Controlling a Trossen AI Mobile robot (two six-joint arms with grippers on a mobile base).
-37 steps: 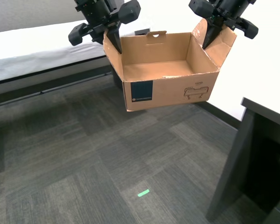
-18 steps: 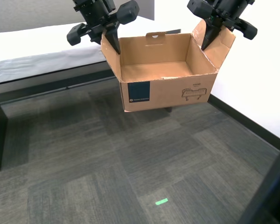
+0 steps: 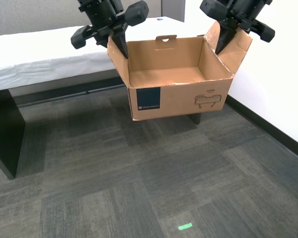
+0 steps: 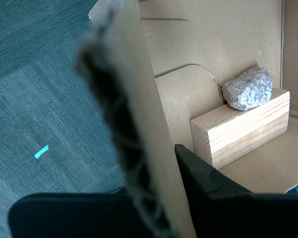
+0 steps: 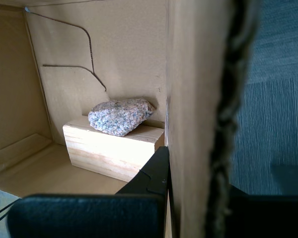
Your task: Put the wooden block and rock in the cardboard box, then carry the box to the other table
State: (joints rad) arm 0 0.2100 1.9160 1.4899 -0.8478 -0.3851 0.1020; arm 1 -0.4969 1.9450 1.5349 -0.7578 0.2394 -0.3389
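Clamping cardboard box (image 3: pixel 179 94) side flaps, both tools; rock (image 5: pixel 120 116) lies lengthwise atop wooden block (image 5: pixel 114 151).

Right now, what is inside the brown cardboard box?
A pale wooden block lies on the brown cardboard box floor with a speckled grey rock resting on it. The exterior view hides both behind the front wall.

Cardboard box (image 3: pixel 179 96): matt brown corrugated card — fluted, frayed edge seen at the wall in both wrist views; a printed dark label and line drawing noted on the front face. Wooden block (image 5: pixel 111 151): pale raw wood, unvarnished, fine straight grain. Rock (image 5: pixel 120 115): rough, speckled grey-pink, granular, dull. Gripper fingers (image 5: pixel 149 176): black plastic, matt. Floor: dark grey carpet tiles, ribbed pile. Table (image 3: pixel 35 59): wrinkled white sheet-like covering — matt.
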